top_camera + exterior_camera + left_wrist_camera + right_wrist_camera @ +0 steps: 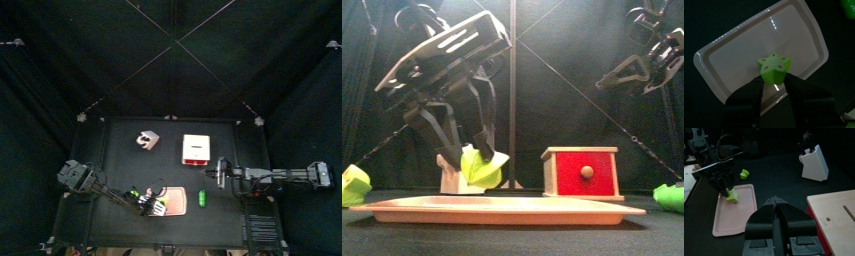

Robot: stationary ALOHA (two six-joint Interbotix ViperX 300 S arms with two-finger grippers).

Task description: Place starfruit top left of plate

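Note:
My left gripper (775, 83) is shut on the starfruit (773, 66), a small yellow-green lump with a star-shaped end. It hangs a little above the plate (737, 47), a flat pale pink rectangle with rounded corners. The front view shows the starfruit (476, 168) clear of the plate (543, 209), over its left half. From the right wrist view, the starfruit (731, 195) sits over the plate (734, 215) near its far end. My right gripper (777, 203) is shut and empty, held high at the right (616, 82).
A white box with a red edge (197, 148) and a grey-white cube (144, 139) stand behind the plate. A bright green stick (198, 198) lies right of the plate. Another yellow-green piece (745, 174) lies on the table beyond the plate's left end.

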